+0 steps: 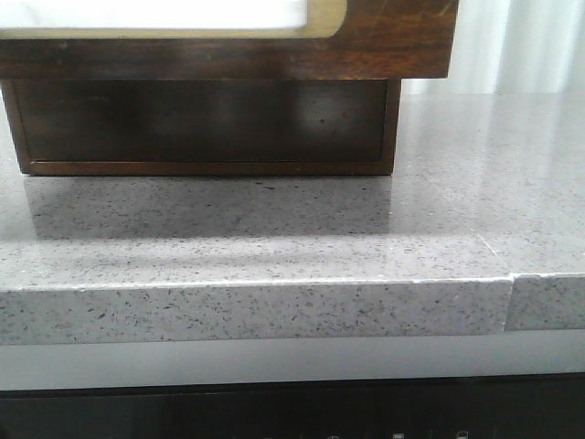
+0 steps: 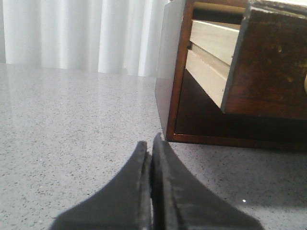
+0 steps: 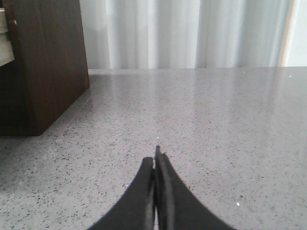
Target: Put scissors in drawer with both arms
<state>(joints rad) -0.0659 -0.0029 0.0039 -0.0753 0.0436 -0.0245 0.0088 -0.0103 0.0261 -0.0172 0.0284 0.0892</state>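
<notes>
The scissors are out of view in every frame. The drawer (image 1: 228, 57) stands pulled out of its dark wooden cabinet (image 1: 201, 123), its glossy brown front towards the camera and a pale inside showing above it. In the left wrist view the drawer (image 2: 268, 62) juts from the cabinet (image 2: 172, 72) with pale side boards. My left gripper (image 2: 150, 143) is shut with nothing in it, low over the counter just short of the cabinet's corner. My right gripper (image 3: 154, 160) is also shut and empty, over bare counter beside the cabinet (image 3: 48, 62). Neither gripper shows in the front view.
The grey speckled stone counter (image 1: 457, 183) has a front edge with a seam near its right end (image 1: 510, 306). White curtains (image 3: 192, 33) hang behind the counter. A dark panel (image 1: 292, 416) runs below the counter's front.
</notes>
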